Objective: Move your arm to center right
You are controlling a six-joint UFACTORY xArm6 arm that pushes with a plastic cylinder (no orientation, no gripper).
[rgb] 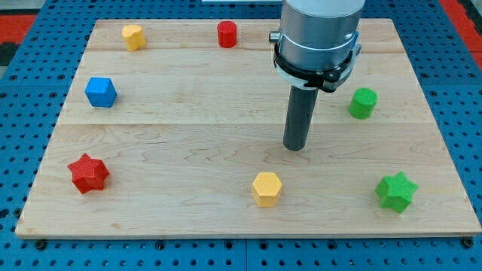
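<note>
My tip (294, 147) rests on the wooden board (188, 128), a little right of its middle. A green cylinder (363, 103) stands to the tip's upper right, apart from it. A yellow hexagonal block (266, 188) lies below and slightly left of the tip. A green star (396, 191) lies at the lower right. The rod touches no block.
A red cylinder (227, 34) and a yellow heart sit near the board's top edge. A blue cube (100, 92) is at the left and a red star (87, 173) at the lower left. Blue pegboard (22, 113) surrounds the board.
</note>
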